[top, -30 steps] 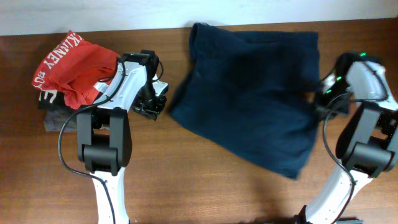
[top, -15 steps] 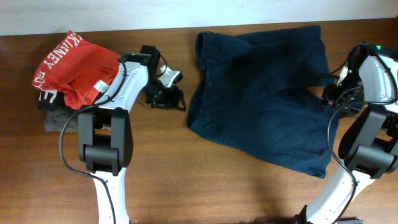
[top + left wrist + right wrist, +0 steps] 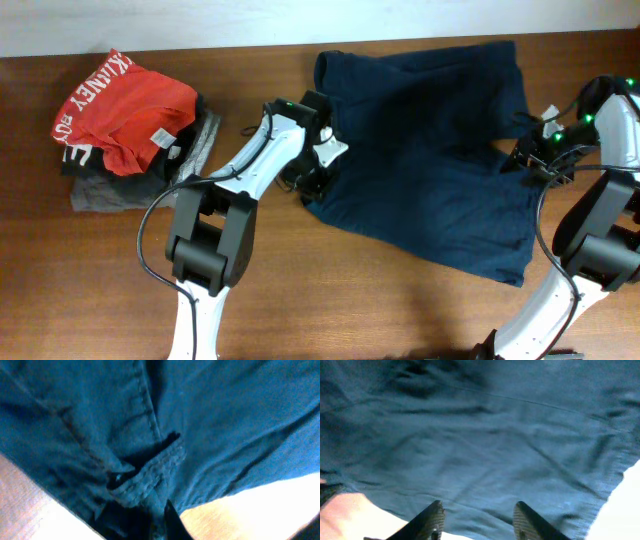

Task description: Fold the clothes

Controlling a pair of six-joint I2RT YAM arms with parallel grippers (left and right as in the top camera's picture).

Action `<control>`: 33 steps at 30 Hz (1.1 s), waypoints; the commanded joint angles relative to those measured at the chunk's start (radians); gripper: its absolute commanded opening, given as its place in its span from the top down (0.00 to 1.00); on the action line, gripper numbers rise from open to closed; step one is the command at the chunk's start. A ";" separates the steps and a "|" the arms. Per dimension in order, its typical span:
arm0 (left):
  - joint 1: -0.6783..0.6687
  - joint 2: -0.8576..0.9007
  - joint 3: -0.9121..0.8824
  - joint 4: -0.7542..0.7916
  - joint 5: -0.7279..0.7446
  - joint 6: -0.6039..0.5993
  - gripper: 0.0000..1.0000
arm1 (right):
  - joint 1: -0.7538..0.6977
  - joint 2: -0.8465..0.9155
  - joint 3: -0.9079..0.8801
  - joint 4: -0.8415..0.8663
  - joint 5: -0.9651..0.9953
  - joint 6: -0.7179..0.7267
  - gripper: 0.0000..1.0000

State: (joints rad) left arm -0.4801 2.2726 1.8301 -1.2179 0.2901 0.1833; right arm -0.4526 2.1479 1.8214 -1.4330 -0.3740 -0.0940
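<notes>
Left wrist view: the left gripper (image 3: 150, 524) is pressed together, pinching a bunched edge of the navy garment (image 3: 210, 425), fingers mostly cut off. The right gripper (image 3: 479, 520) is spread at the cloth's right edge; contact unclear. The garment lies flat on the table (image 3: 330, 290) between the arms. White lettering on the red garment (image 3: 125, 112) is folded and only partly readable.

One of the clothes (image 3: 420, 150) was a plain, dark navy garment of soft cloth. It lay spread out and mostly flat on the table (image 3: 330, 300), to the right of the middle. Its top edge ran close to the table's far edge, and its lower right corner reached furthest toward the near side. Shallow wrinkles crossed the cloth. At its left edge the stitched border was bunched into a small raised fold.
</notes>
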 commanded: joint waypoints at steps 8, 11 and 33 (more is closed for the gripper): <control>0.011 0.005 0.013 -0.194 -0.109 -0.109 1.00 | 0.206 0.000 0.005 0.031 -0.180 -0.076 0.85; 0.011 0.005 0.013 -0.190 -0.104 -0.108 0.99 | 0.283 0.001 -0.023 0.094 -0.180 -0.047 0.86; 0.015 0.005 0.013 -0.286 -0.359 -0.129 0.99 | 0.436 0.004 -0.465 0.705 0.076 0.208 0.96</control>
State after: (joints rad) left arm -0.4740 2.2726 1.8309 -1.4742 0.0776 0.0689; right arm 0.0132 2.1231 1.4075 -0.6922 -0.4709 0.0921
